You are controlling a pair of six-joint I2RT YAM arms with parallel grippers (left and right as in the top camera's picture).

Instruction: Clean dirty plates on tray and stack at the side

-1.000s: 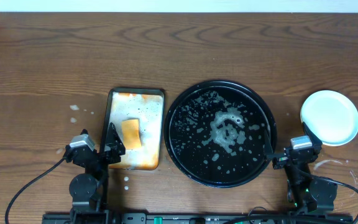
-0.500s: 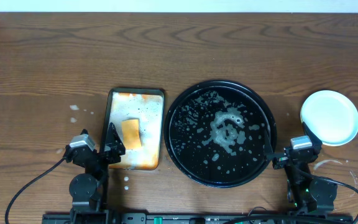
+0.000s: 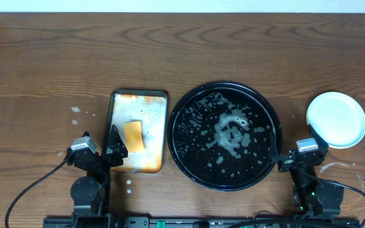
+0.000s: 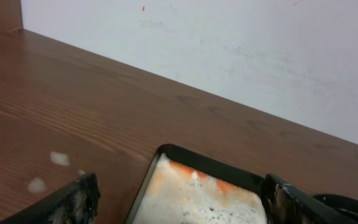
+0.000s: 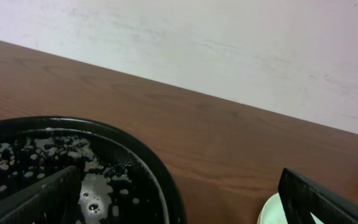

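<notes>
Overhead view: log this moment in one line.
round black tray: foamy, no plates | pale plate: on table at right | sponge: in rectangular tray | left gripper: open | right gripper: open

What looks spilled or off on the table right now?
Foam splatter covers the round black tray; the small rectangular tray is smeared orange around the sponge. White flecks lie on the table left of it, and wet streaks by the plate at right. Nothing tipped or broken.

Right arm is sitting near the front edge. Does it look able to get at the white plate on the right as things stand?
Probably yes. The right gripper is open and empty, and the white plate lies just beyond it on the tabletop, beside the black tray, with nothing between.
</notes>
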